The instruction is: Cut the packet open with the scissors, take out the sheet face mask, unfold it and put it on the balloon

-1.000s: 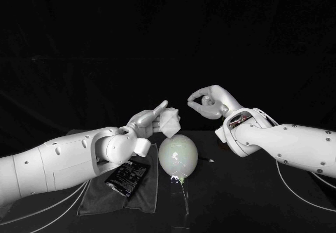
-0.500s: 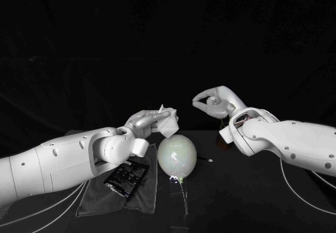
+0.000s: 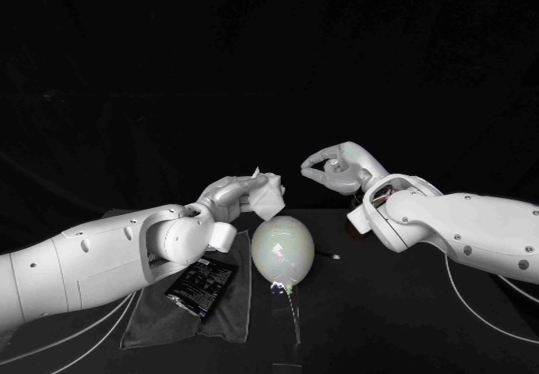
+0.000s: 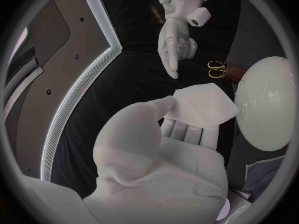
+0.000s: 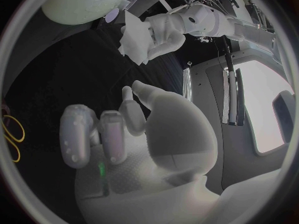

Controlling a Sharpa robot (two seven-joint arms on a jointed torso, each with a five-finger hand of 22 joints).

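Nearest on the black table (image 3: pixel 382 327) lies a grey cloth (image 3: pixel 157 323), spread flat toward the robot's left. The black packet (image 3: pixel 205 286) rests on the cloth, slightly askew, just beside the balloon and apart from both hands. The balloon (image 3: pixel 282 251), pale and egg-shaped, sits at the middle of the table just past the cloth's edge, with its narrow end toward the robot. From that end a thin clear piece runs toward the table's near edge; what it is cannot be made out. A small speck lies on the table just beyond the balloon on the right-hand side, too small to name. Above the balloon's far end the left hand (image 3: pixel 236 195) is raised off the table. Its thumb and fingers are pinched on a folded white sheet face mask (image 3: pixel 267 201), which hangs down from the grip. The mask's lower corner comes very near the top of the balloon; whether they touch cannot be told. The left wrist view shows the thumb pressing the folded mask against the fingers, with most of the sheet sticking out past the fingertips. Farther back and across the gap, the right hand (image 3: pixel 335 167) is held in the air, well apart from the mask. Its fingers are curled in toward the thumb, with nothing in them. Beyond the balloon, yellow-handled scissors (image 4: pixel 216 68) stand in a brown holder on the table, untouched by either hand.
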